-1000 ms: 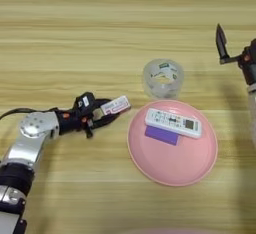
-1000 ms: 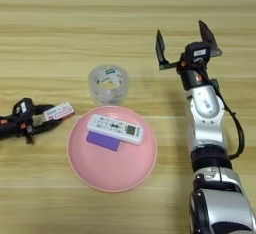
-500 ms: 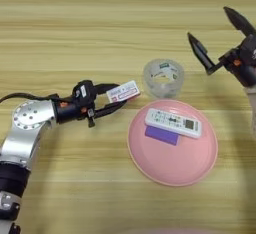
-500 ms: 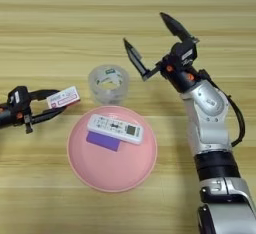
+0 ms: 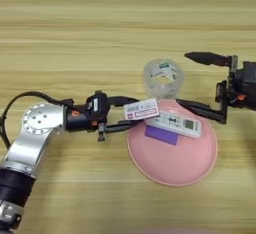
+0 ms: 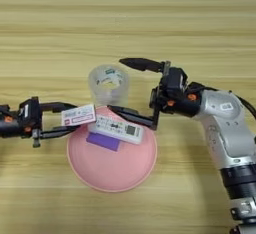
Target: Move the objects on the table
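My left gripper [image 5: 136,112] is shut on the small white block with a pink-red label [image 5: 142,111], holding it at the left rim of the round pink plate [image 5: 172,178]. On the plate the white remote [image 5: 173,123] lies partly over the flat purple rectangle [image 5: 161,134]. The clear tape roll [image 5: 163,78] stands on the table just behind the plate. My right gripper [image 6: 116,84] is open wide. One finger reaches past the roll's far right side, the other lies over the plate's back rim near the remote. I cannot tell whether it touches the roll.
The light wooden table [image 5: 75,28] stretches behind and to the left of the things. My left arm [image 5: 35,138] comes in from the lower left and my right arm [image 6: 225,128] from the right.
My left gripper has carried the block rightward to the plate's left rim. My right gripper has swung left and down from the far right to the tape roll, staying open.
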Controlling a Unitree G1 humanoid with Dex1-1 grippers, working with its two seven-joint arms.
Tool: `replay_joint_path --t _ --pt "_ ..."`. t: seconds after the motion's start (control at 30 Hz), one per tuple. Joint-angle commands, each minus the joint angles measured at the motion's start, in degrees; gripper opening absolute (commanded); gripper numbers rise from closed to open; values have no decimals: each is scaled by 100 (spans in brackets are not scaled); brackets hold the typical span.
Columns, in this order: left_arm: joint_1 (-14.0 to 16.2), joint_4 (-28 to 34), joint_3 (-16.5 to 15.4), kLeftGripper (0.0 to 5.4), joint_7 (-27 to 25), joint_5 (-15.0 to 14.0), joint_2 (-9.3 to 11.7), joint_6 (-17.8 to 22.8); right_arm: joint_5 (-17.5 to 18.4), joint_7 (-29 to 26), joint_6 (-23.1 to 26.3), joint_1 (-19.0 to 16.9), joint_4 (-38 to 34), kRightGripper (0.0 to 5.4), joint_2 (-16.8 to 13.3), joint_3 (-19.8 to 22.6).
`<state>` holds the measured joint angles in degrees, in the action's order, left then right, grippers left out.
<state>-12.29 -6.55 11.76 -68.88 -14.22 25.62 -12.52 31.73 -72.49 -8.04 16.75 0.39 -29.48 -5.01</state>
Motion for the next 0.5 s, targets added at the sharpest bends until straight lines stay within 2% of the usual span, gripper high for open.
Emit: replay_joint_path --t 0.03,0.3,0.5 --pt "-89 231 120 204 -86 -21 90 130 -229 -239 158 161 -86 540 -182 -147" --pt "-148 331 224 204 -134 8 126 206 -845 -375 76 102 -57 540 -208 -551" --pt "-170 334 249 204 -137 22 125 209 -1144 -336 -40 26 -44 540 -164 -714"
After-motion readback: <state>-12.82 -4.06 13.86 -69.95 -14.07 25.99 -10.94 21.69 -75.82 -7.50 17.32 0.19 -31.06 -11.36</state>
